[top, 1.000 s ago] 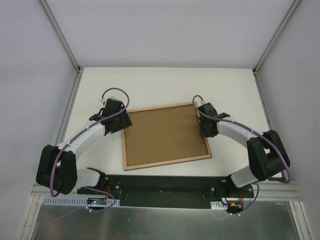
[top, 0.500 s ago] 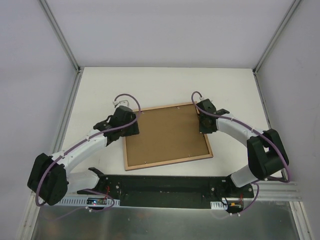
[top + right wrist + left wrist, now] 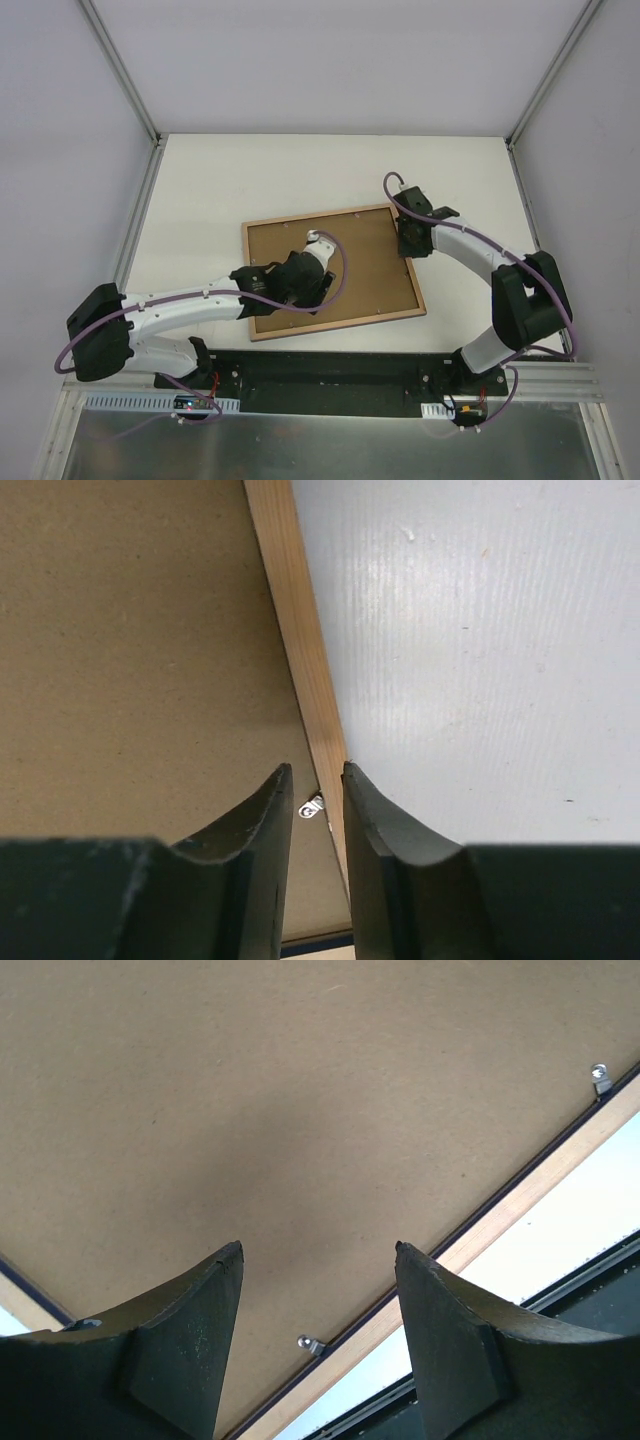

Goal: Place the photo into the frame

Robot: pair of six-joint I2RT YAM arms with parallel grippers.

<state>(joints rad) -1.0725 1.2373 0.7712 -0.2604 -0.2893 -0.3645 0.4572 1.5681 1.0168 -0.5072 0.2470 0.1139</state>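
The frame (image 3: 336, 322) lies face down on the white table, its light wood back up. The plain brown backing board (image 3: 350, 250) sits inside it. The photo is hidden. My left gripper (image 3: 305, 286) hovers over the board's near-middle part, open and empty. In the left wrist view it (image 3: 318, 1248) hangs above the board (image 3: 300, 1110), near a small metal clip (image 3: 312, 1344) and the frame's wood edge (image 3: 520, 1205). My right gripper (image 3: 410, 243) is at the frame's right edge. In the right wrist view it (image 3: 317, 768) is open only by a narrow gap, over a clip (image 3: 312, 807) beside the wood edge (image 3: 295, 610).
The white table (image 3: 300, 180) is walled by grey panels with metal posts. A black mounting rail (image 3: 330, 375) runs along the near edge just below the frame. A second clip (image 3: 599, 1077) shows on the frame's near edge.
My left arm has swung from the frame's left side in over the backing board, toward its near-middle part. My right gripper has crept slightly up the frame's right edge.
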